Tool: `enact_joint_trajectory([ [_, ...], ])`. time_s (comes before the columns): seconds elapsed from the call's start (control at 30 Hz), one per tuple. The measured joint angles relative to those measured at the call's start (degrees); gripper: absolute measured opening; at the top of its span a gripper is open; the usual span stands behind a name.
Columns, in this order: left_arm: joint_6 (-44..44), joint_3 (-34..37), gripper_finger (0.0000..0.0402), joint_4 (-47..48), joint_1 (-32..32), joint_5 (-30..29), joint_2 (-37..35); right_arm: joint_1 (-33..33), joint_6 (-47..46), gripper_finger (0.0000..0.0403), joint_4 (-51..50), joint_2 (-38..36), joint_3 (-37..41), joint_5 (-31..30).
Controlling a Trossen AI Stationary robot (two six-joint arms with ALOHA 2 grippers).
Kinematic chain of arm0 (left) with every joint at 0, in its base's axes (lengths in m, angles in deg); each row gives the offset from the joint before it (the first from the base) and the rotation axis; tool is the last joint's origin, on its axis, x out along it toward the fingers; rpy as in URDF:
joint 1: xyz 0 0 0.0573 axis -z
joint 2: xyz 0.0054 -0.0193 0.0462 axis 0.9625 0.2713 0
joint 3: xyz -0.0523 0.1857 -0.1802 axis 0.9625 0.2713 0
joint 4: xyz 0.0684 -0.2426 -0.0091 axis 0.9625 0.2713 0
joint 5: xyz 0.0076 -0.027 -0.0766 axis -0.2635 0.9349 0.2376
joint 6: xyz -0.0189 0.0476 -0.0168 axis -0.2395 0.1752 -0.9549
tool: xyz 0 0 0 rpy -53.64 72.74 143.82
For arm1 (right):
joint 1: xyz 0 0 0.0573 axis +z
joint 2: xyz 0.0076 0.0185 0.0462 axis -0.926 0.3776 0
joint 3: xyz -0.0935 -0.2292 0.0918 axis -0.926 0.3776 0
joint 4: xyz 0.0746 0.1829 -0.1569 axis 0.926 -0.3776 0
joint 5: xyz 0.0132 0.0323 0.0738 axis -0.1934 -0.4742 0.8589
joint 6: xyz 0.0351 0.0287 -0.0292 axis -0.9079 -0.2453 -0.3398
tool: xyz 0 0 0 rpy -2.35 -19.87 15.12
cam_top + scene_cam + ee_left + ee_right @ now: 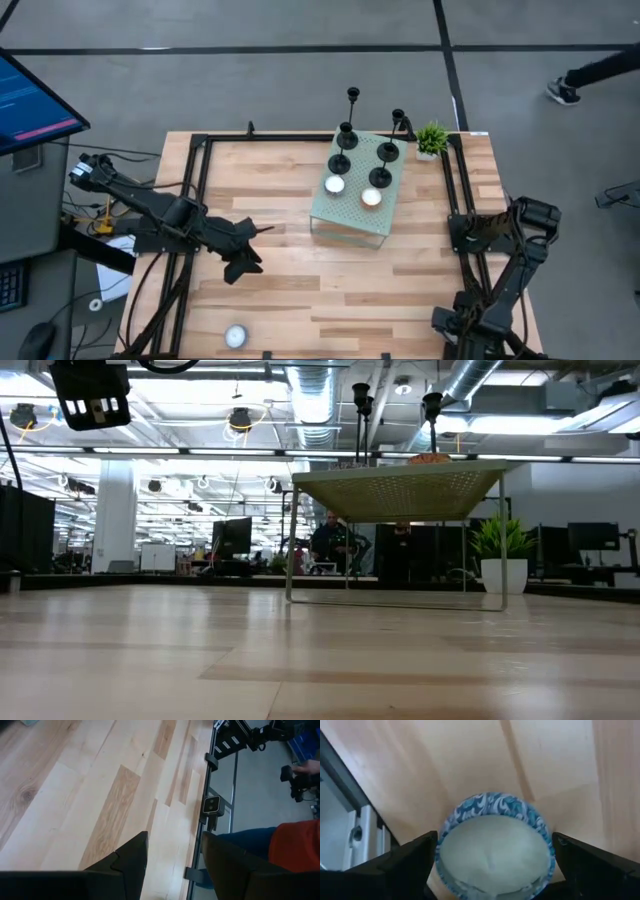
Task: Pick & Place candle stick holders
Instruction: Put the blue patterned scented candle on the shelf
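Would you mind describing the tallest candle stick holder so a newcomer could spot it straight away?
Start at the pale green perforated stand near the far edge of the wooden table. Four black candle stick holders cluster at its far end, beyond two white tealights. The tallest candle stick holder is the far left one, its thin stem reaching well above its neighbours.

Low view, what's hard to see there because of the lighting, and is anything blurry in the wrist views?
Low view: bright ceiling lights backlight the scene, so the candle stick holders on the green stand read as silhouettes. Right wrist view: the blue-patterned candle tin sits so close that it looks soft. Left wrist view: the left gripper's fingers are dark and featureless.
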Motion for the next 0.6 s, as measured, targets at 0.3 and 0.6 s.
enact_joint_trajectory([
  [0.3,0.0,0.0,0.0184,0.0,0.0,0.0,0.0,0.0,0.5,0.0284,-0.2,0.0,0.3,-0.7],
  [0.6,0.0,0.0,0.0184,0.0,0.0,0.0,0.0,-1.4,2.2,0.0278,-0.7,-1.0,-0.2,-0.8],
])
